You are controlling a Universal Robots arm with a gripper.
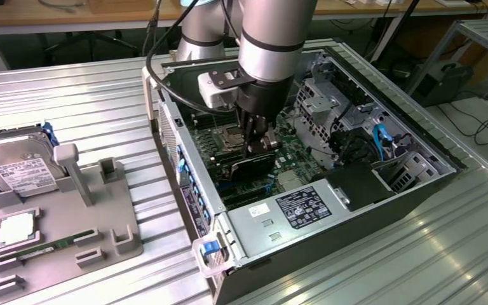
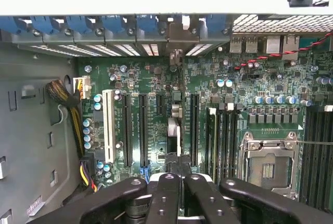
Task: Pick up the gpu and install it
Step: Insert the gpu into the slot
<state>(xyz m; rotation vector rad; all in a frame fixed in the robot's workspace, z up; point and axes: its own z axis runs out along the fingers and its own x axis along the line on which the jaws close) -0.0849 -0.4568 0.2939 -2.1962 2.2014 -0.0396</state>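
The gpu stands on edge on the motherboard inside the open computer case, its black fan block facing the power supply. In the wrist view the gpu shows edge-on in a long slot, with its metal bracket at the rear slot openings. My gripper hangs straight over the card with its tips at the card's upper edge. In the wrist view my gripper has both black fingers pressed together over that edge. They do not pinch the card.
A grey fixture tray at the exterior view's left holds a silver hard drive and a narrow green memory stick. Inside the case are the power supply, drive cages, the CPU socket and a cable bundle.
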